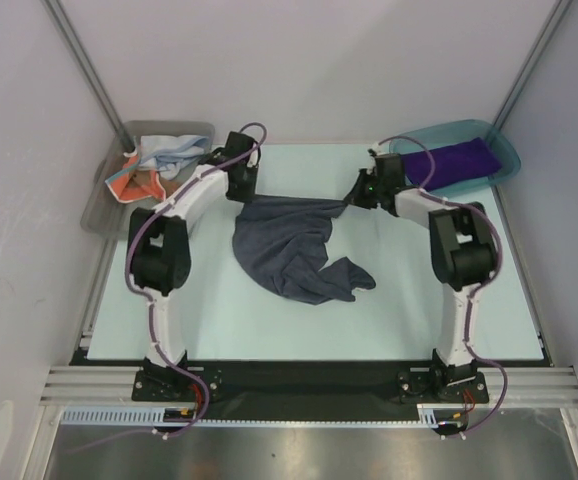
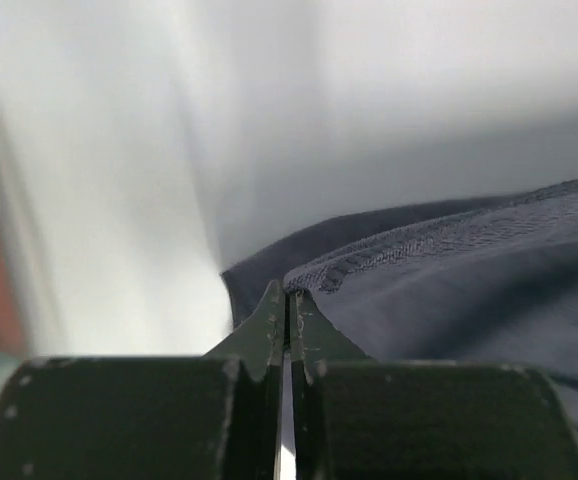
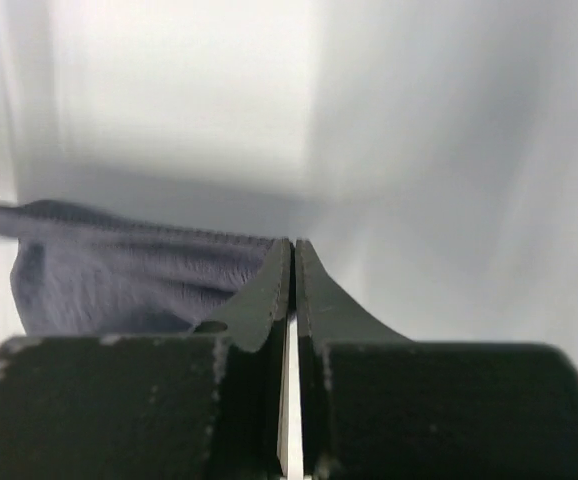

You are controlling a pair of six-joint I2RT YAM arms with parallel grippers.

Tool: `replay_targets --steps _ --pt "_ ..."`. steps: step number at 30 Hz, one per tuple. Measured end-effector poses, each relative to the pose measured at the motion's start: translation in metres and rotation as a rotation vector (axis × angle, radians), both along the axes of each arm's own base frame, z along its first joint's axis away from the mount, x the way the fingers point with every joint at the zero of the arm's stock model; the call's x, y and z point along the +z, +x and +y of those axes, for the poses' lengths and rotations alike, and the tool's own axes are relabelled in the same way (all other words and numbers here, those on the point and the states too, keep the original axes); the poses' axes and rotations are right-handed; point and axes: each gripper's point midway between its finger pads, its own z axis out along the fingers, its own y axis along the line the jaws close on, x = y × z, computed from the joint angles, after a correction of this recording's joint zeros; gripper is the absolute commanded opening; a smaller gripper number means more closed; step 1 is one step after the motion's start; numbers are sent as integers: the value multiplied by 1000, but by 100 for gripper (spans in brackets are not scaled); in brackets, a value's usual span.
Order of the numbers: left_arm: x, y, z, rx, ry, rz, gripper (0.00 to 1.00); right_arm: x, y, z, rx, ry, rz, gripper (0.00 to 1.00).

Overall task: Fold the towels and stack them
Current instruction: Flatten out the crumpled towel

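Observation:
A dark grey-blue towel (image 1: pixel 289 250) lies crumpled mid-table, its far edge pulled into a line between both grippers. My left gripper (image 1: pixel 243 196) is shut on that towel's left corner; in the left wrist view the stitched hem (image 2: pixel 389 255) runs into the closed tips of the left gripper (image 2: pixel 289 293). My right gripper (image 1: pixel 350 203) is shut on the right corner, and in the right wrist view the cloth (image 3: pixel 119 280) reaches the closed tips of the right gripper (image 3: pixel 294 243) from the left. A deep purple towel (image 1: pixel 454 160) lies in the teal bin. Orange-red (image 1: pixel 129 183) and pale (image 1: pixel 169 150) towels sit heaped in the grey bin.
The grey plastic bin (image 1: pixel 169 126) stands at the far left corner and the teal translucent bin (image 1: pixel 509 160) at the far right. White walls and metal frame posts enclose the pale green table (image 1: pixel 419 310).

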Motion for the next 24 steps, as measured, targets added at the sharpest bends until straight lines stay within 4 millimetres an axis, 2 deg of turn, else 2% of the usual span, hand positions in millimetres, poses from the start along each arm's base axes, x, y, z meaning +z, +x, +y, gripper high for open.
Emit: replay_targets --steps 2,5,6,8,11,13,17,18,20,24 --pt "22 -20 -19 -20 -96 -17 0 14 -18 -28 -20 -20 6 0" --pt "38 -49 -37 -43 -219 1 6 36 -44 -48 -17 -37 -10 0" --pt "37 -57 -40 -47 -252 17 11 40 -53 -50 -9 -41 -14 0" --pt "28 -69 -45 -48 -301 52 15 43 -71 -51 15 -45 -14 0" --pt "-2 -85 -49 -39 -343 152 25 33 -89 -49 50 -46 16 0" --pt "-14 -87 -51 -41 -349 182 28 23 -98 -49 67 -50 51 0" --pt "-37 -82 -53 -51 -334 220 49 15 -103 -46 90 -40 80 0" --pt "-40 -80 -52 -58 -326 222 50 12 -104 -45 94 -38 87 0" --pt "-42 -75 -52 -73 -311 212 54 6 -105 -45 101 -36 101 0" --pt "-38 -68 -50 -125 -287 177 57 -3 -107 -45 110 -34 122 0"
